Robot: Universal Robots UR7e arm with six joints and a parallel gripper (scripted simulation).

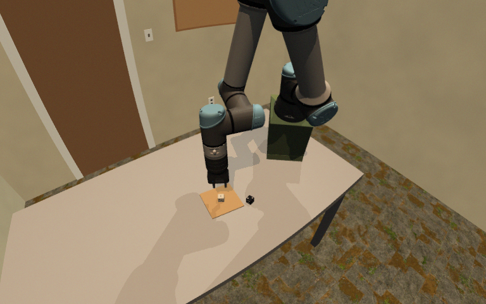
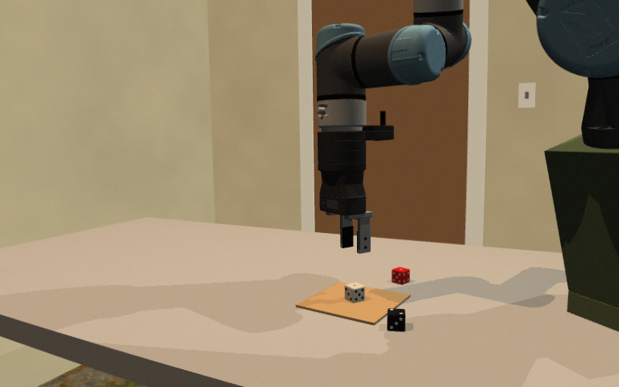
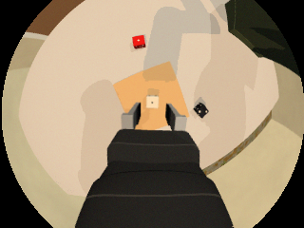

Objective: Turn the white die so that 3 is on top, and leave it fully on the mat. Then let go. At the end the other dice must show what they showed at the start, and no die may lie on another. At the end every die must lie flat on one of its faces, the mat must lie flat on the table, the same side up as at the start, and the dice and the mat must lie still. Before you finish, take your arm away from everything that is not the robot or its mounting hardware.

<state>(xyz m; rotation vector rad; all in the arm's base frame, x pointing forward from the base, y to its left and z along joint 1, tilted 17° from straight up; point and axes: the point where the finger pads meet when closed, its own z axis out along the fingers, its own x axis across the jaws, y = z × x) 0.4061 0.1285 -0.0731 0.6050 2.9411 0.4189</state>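
Observation:
The white die (image 2: pixel 355 292) lies flat near the middle of the orange mat (image 2: pixel 351 303); it also shows in the top view (image 1: pixel 221 197) and in the wrist view (image 3: pixel 152 103). Its top face shows a single pip in the wrist view. My gripper (image 2: pixel 355 239) points straight down, open and empty, and hangs well above the die, about over it. In the wrist view the two fingers frame the die. The mat (image 1: pixel 221 202) lies flat on the table.
A black die (image 2: pixel 396 319) lies on the table just off the mat's edge. A red die (image 2: pixel 400 275) lies on the table beyond the mat. The arm's dark green pedestal (image 1: pixel 288 137) stands at the table's far side.

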